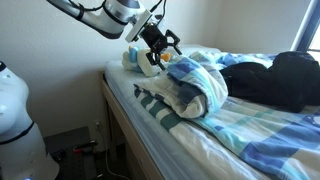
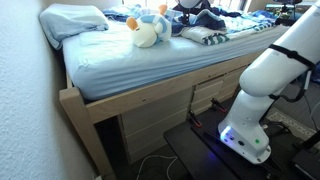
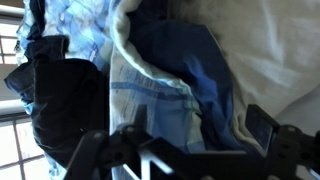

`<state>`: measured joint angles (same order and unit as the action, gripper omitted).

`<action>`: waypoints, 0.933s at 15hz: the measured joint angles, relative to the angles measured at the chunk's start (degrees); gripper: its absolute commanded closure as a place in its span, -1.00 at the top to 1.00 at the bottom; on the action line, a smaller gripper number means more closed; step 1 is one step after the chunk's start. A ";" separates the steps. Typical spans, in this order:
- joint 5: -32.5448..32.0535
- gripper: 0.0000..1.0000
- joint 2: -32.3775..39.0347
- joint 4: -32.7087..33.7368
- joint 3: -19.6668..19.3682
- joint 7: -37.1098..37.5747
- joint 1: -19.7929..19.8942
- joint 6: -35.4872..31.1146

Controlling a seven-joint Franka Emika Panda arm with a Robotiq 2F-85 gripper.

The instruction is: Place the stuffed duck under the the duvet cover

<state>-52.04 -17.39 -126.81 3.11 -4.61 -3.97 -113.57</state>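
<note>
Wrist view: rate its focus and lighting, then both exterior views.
Wrist view: blurred and dim, the gripper a dark silhouette over the duvet cover. In an exterior view, window glare backlights the black bundle. In an exterior view, even light, stuffed duck clear.

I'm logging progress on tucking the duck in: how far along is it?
Done: nothing visible yet; the stuffed duck lies uncovered on the sheet, beside the bunched duvet cover. In hand: the gripper hangs open and empty above the duvet's folds. Left: grasp the duck and get it under the cover.
</note>
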 measured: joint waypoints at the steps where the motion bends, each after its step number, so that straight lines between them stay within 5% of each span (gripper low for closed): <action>1: 0.26 1.00 -0.01 0.00 0.22 0.00 -0.29 0.54; 14: 0.07 1.00 2.94 -0.03 -1.14 0.00 0.09 1.67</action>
<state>-51.97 -14.45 -126.83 1.97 -4.61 -3.88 -111.90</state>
